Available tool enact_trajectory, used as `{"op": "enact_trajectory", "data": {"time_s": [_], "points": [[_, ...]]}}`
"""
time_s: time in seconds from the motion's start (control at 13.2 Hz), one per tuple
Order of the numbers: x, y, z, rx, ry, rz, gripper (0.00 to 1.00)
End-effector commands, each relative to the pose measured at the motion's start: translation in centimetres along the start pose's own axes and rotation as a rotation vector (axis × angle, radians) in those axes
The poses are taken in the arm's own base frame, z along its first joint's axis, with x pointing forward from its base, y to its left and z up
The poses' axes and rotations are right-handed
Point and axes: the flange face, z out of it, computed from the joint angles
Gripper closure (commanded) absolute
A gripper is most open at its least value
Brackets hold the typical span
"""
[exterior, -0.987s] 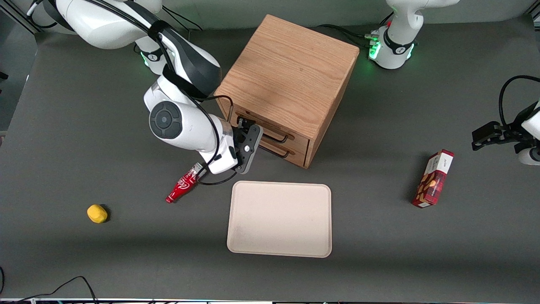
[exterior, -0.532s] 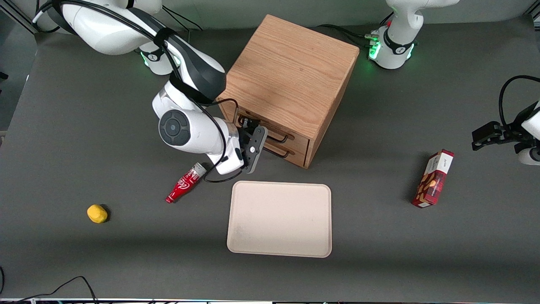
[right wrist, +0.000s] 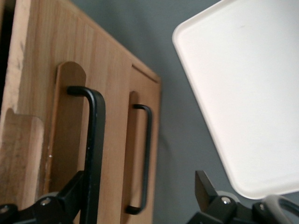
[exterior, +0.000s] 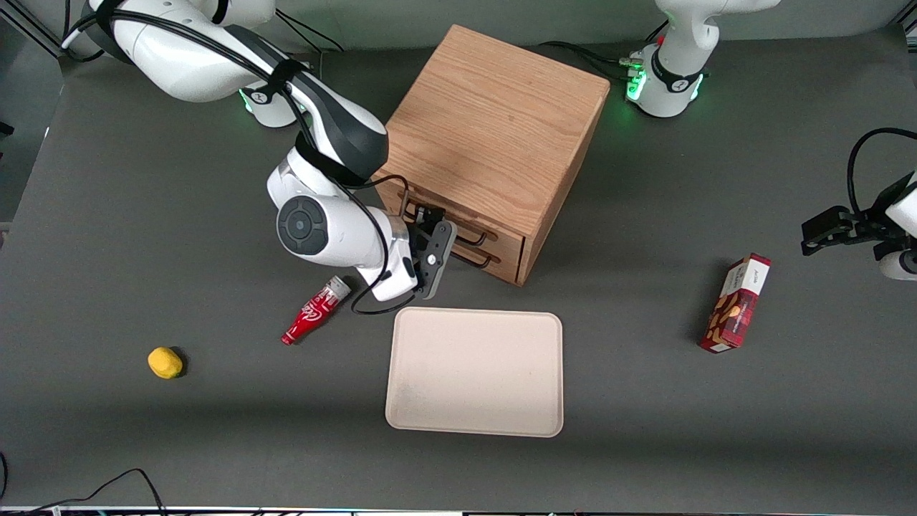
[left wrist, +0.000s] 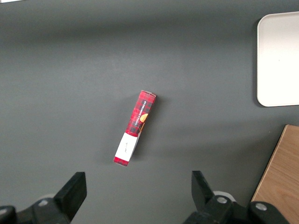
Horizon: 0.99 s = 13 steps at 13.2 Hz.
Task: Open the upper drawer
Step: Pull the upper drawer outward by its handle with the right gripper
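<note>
The wooden cabinet [exterior: 494, 122] stands with its two drawers turned toward the working arm and the front camera. The upper drawer [exterior: 501, 228] is shut and has a thin black handle [exterior: 478, 233], which also shows in the right wrist view [right wrist: 95, 140]. The lower drawer [exterior: 505, 259] has a like handle [right wrist: 146, 154]. My right gripper [exterior: 438, 247] is open and empty, right in front of the drawer fronts. In the right wrist view the gripper [right wrist: 138, 205] has one finger [right wrist: 70, 198] right beside the upper handle, and both handles lie between the fingers.
A beige tray [exterior: 474, 373] lies just nearer the front camera than the gripper and shows in the right wrist view [right wrist: 247, 93]. A red bottle [exterior: 314, 311] lies beside the arm, a yellow object [exterior: 165, 362] toward the working arm's end, and a red box [exterior: 736, 304] toward the parked arm's end.
The right arm has moved toward the cabinet, bringing the open gripper closer to the drawer handles. The drawers have not moved.
</note>
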Motion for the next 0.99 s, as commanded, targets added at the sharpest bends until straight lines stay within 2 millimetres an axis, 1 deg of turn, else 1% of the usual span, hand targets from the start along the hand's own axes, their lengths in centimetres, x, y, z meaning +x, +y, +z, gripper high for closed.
{"op": "enact_trajectory", "data": {"time_s": [0.0, 0.08, 0.15, 0.23, 0.3, 0.46, 0.61, 0.68, 0.76, 0.84, 0.91], "points": [[-0.5, 2.6, -0.5, -0.052, -0.002, -0.032, 0.00], [-0.4, 3.3, -0.9, -0.062, 0.006, -0.028, 0.00], [-0.8, 4.8, -1.4, -0.088, 0.007, -0.015, 0.00], [-0.8, 5.5, -2.1, -0.110, 0.012, -0.013, 0.00], [-1.0, 6.4, -3.2, -0.141, 0.019, -0.007, 0.00], [-2.0, 8.8, -5.3, -0.199, 0.024, -0.009, 0.00], [-2.6, 10.3, -7.1, -0.235, 0.039, 0.008, 0.00], [-2.7, 10.7, -7.8, -0.247, 0.047, 0.016, 0.00], [-2.6, 10.7, -8.2, -0.253, 0.053, 0.016, 0.00], [-2.6, 10.6, -8.4, -0.253, 0.056, 0.019, 0.00], [-2.3, 10.1, -8.7, -0.254, 0.063, 0.020, 0.00]]}}
